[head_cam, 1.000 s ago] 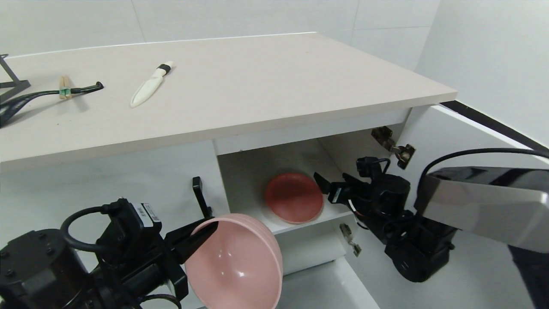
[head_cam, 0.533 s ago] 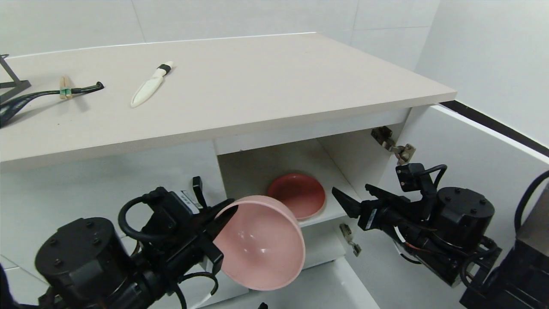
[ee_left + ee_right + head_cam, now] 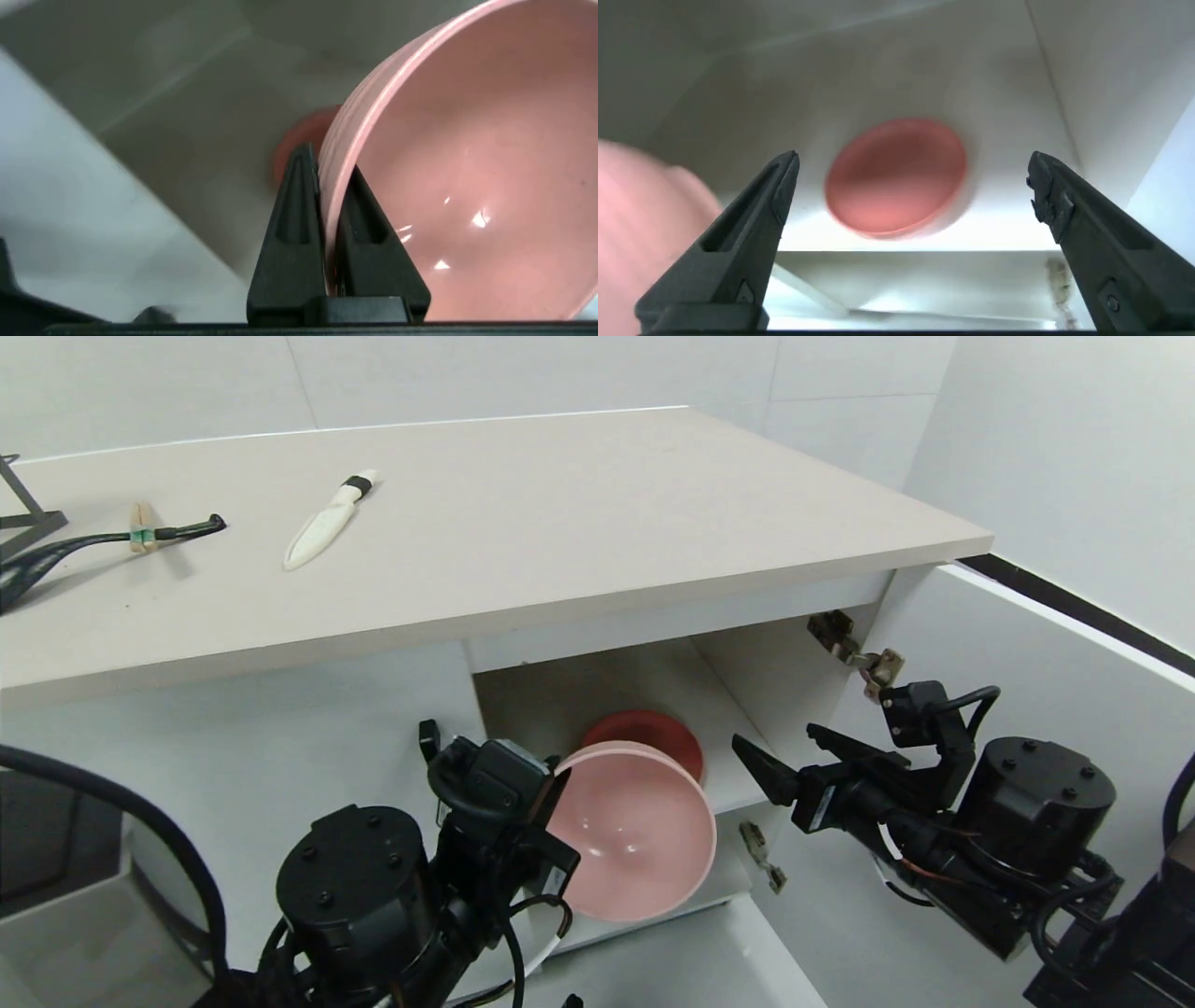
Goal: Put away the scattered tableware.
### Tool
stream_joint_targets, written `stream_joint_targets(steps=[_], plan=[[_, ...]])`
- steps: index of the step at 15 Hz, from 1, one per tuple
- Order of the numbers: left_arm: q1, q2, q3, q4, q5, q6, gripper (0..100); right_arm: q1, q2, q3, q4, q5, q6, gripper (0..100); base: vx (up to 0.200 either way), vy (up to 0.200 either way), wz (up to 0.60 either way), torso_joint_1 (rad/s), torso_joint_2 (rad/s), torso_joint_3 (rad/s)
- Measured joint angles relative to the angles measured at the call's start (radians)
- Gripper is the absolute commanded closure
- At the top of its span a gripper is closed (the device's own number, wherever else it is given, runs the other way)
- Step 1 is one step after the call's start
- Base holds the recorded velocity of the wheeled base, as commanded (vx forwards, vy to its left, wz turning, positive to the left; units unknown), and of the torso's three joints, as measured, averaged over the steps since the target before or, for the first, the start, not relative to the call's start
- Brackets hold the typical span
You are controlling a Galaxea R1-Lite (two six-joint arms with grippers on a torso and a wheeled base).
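Head view, left side: grips the pink bowl [image 3: 635,840] by its rim in the left jaws, closed tight, one finger inside the wall and one outside. Holds it tilted, open side facing up and outward, just ahead of those jaws at the mouth of the open cabinet [image 3: 794,663].

Differs plainly from a second ago: then hangs well short of the opening, now sits pushed forward, with the red dish [image 3: 653,730] on the shelf directly beyond the bowl's far rim.

On the right, much the same story in reverse — right jaws spread wide and empty, backed out of the cabinet, where a second ago they reach in close beside the red dish. Now point inward from outside the opening, with the dish well ahead and centred between the two fingers in the right wrist view.

Means, by judgement, a free shelf for the left arm: placing the bowl looks like the step in hand. Calls for levelling the bowl and clearing the shelf edge, or risks a clipped rim.

Leaves more to put away: white knife [image 3: 329,520] and dark utensil [image 3: 177,531] lying on the table [image 3: 607,504], well above and beyond both jaws.
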Motion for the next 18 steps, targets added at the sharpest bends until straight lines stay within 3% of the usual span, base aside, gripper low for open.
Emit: stream_joint_targets(steps=[4,6,14,18], plan=[[0.008,0.093,-0.088,0.0,0.087,-0.059,100,-0.009,-0.003,-0.008,0.0,0.0,-0.157,0,0.0,0.0,0.0,0.0,0.0,0.0],[0.01,0.14,-0.149,-0.001,0.117,-0.073,100,-0.01,-0.004,-0.018,0.0,0.0,-0.173,0,0.0,0.0,0.0,0.0,0.0,0.0],[0.041,0.245,-0.328,0.0,0.125,-0.059,100,0.002,-0.034,-0.031,0.0,0.0,-0.176,0,0.0,0.0,0.0,0.0,0.0,0.0],[0.024,0.269,-0.413,0.0,0.123,-0.057,100,0.011,-0.019,-0.028,0.0,0.0,-0.176,0,0.0,0.0,0.0,0.0,0.0,0.0]])
